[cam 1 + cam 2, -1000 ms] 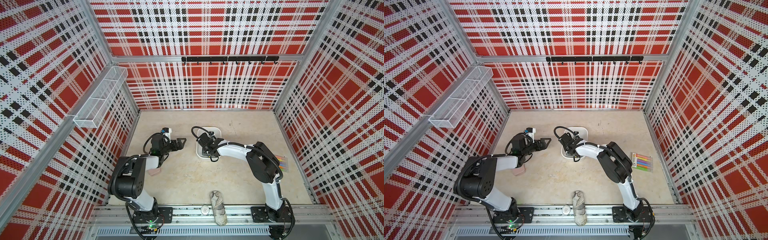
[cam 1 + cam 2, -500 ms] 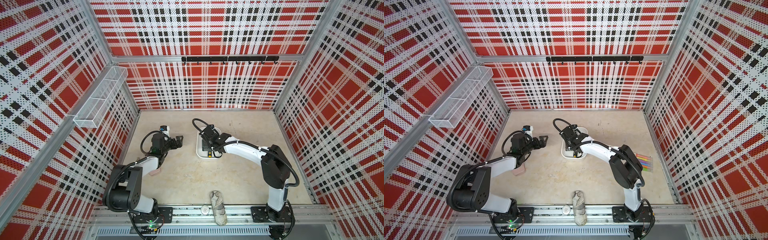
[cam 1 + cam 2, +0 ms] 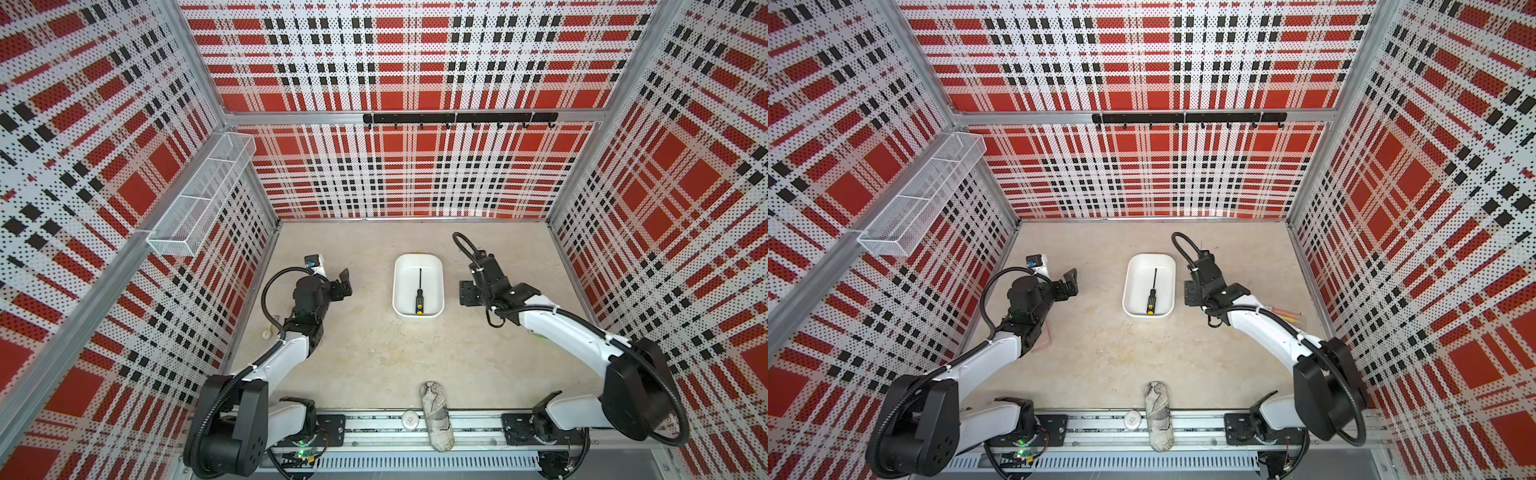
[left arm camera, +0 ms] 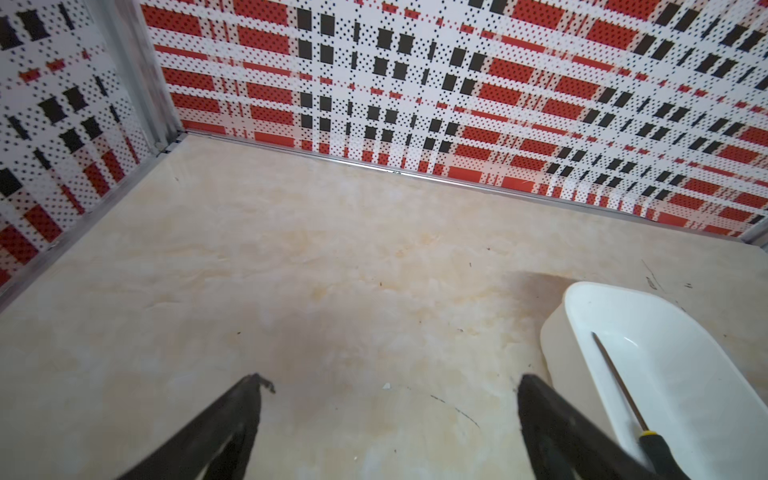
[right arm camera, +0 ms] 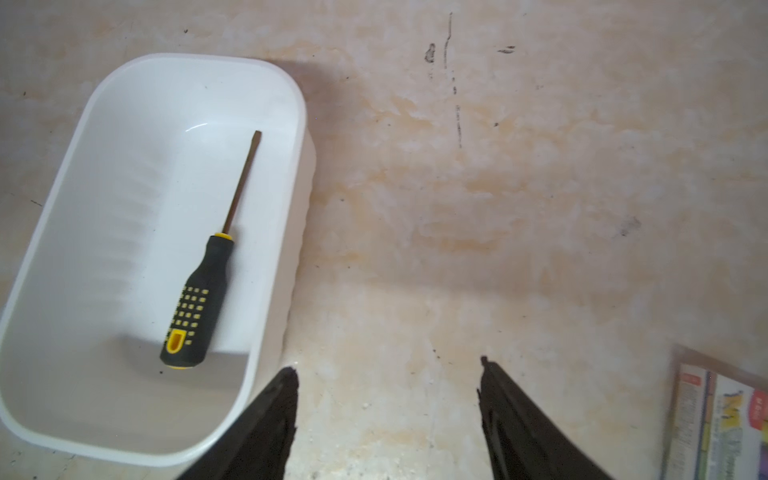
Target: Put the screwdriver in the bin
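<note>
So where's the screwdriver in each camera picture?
Top view: the slim black-and-yellow metal screwdriver lies mid-picture, inside the shallow white plastic bin.
Top view: screwdriver also mid-picture, tip toward the back wall.
Left wrist: screwdriver low at the right edge.
Right wrist: screwdriver in the left half.
Shared landmark: that bin, seen in all four.

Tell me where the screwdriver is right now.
In both top views the screwdriver lies flat inside the bin, mid-table between the left end effector and the right end effector, handle toward the arm bases.
</note>
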Robot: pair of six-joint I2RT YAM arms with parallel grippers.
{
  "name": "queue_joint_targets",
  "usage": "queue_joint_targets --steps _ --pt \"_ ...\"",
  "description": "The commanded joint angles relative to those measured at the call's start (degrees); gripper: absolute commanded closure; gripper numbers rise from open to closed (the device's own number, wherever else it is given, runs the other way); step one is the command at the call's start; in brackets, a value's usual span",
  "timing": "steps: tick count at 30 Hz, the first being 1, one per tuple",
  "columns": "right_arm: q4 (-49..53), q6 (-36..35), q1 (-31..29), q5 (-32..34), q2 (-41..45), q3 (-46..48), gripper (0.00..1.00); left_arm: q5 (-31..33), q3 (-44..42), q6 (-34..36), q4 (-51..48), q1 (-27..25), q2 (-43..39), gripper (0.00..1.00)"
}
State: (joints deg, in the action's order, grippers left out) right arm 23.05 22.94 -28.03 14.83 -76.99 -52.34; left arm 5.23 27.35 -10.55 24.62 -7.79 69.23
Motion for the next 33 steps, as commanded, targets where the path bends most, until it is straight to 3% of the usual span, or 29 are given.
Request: queue_joint_targets --steps 1,10,15,20,28,33 --pt "-9.35 -6.11 4.73 -1.28 5.45 5.28 0.28 4.60 -1.10 4.09 3.27 0.38 -0.53 0.02" --pt "-35.83 -11.25 13.27 7.78 19.68 25.23 0.23 8.98 -7.48 6.92 17.22 1.77 -1.04 0.02" --pt "-50.45 -13.26 18.76 8.43 21.96 34.01 0.21 8.11 -8.46 7.12 22.33 4.31 1.75 0.02" --pt "-64.19 -13.49 23.13 5.75 16.98 39.02 0.21 4.44 -11.96 8.03 33.80 6.27 5.56 0.02" --pt "-89.48 -17.17 24.15 3.97 0.56 43.28 0.20 1.42 -17.01 10.55 48.94 7.58 10.74 0.02" --pt "-95.56 -17.50 24.30 3.29 -6.61 42.09 0.20 0.53 -19.64 9.53 58.68 8.69 15.69 0.02"
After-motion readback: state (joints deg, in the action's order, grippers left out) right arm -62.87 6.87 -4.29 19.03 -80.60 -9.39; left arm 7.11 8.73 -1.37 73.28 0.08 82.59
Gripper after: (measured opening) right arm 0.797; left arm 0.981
